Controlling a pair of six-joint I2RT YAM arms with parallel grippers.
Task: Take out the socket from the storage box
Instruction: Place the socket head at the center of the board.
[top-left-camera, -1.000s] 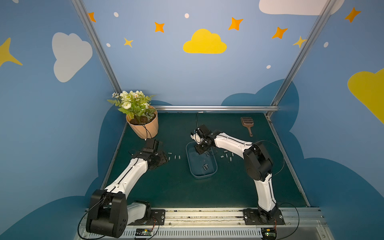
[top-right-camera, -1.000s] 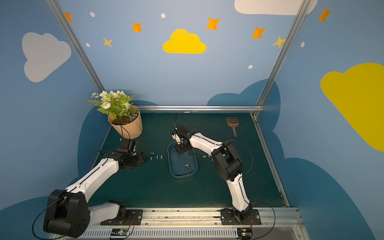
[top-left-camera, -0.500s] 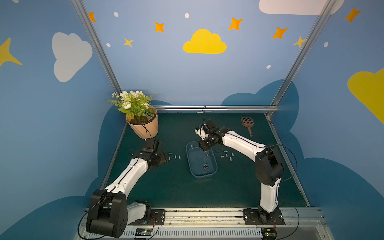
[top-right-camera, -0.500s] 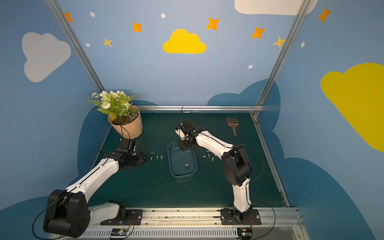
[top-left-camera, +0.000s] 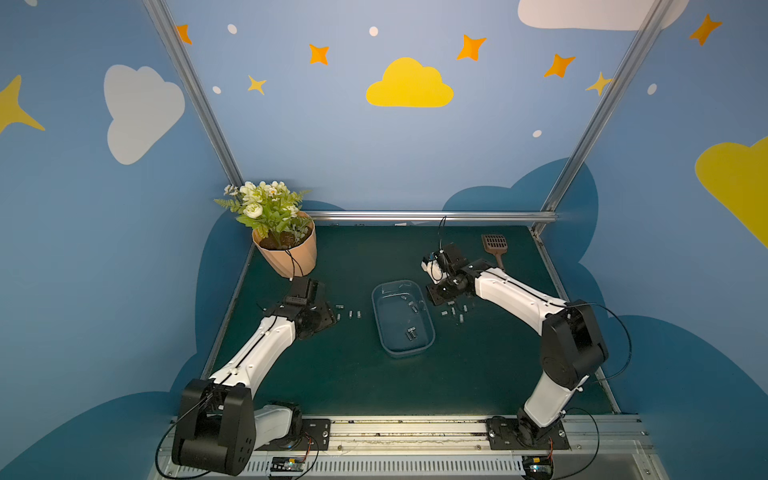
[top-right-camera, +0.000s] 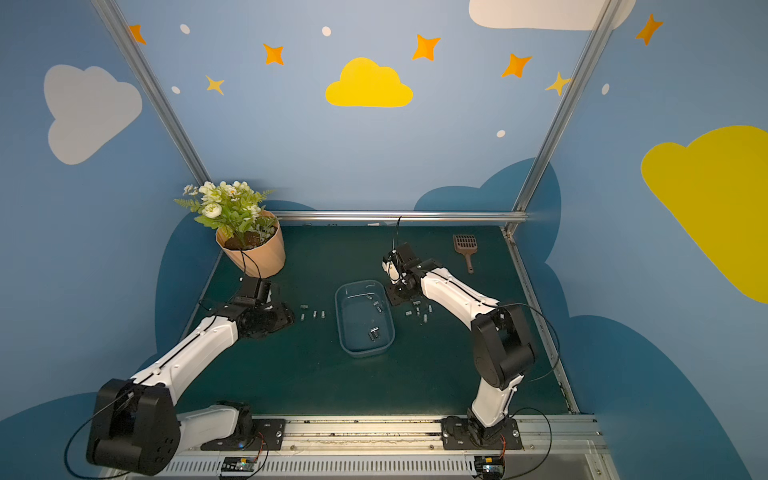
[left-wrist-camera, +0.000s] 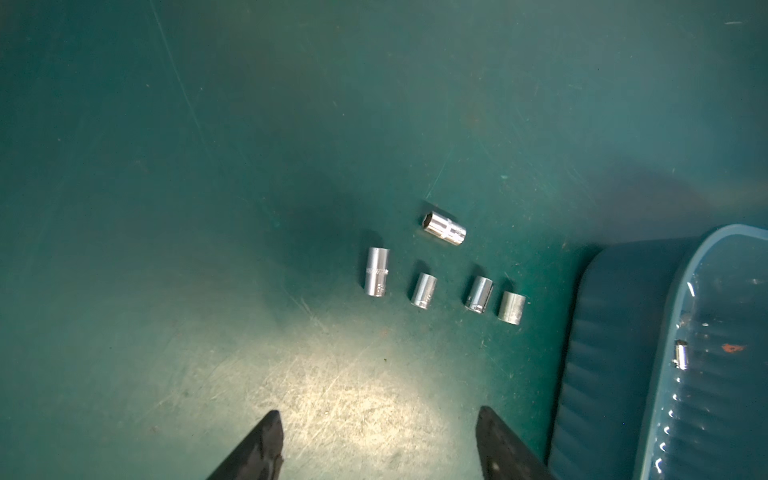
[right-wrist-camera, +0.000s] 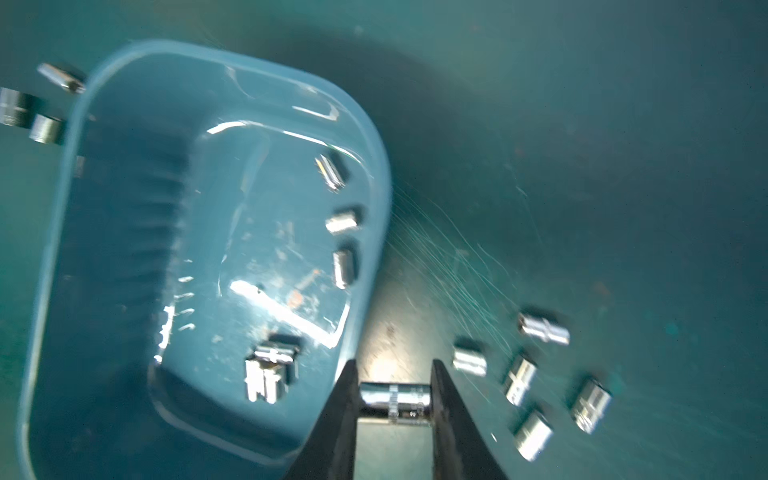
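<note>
Peach and ribbed, the flowerpot (top-left-camera: 286, 257) stands at ten o'clock on the green table (top-left-camera: 332, 382). Toward six o'clock from it we see the left arm (top-left-camera: 266, 345), its jaws spread and empty. Five chrome sockets (left-wrist-camera: 376, 277) lie on the table at nine o'clock of the storage box (top-left-camera: 395, 324), clear of its wall. The bluish box sits mid-table with several more sockets (right-wrist-camera: 266, 374) inside. At about two o'clock of it, outside the rim, the right arm (top-left-camera: 511, 295) has its jaws pinching one socket (right-wrist-camera: 395, 401) crosswise. Other loose sockets (top-left-camera: 455, 311) lie at three o'clock of the box. A brown slotted scoop (top-left-camera: 494, 245) lies at one o'clock.
</note>
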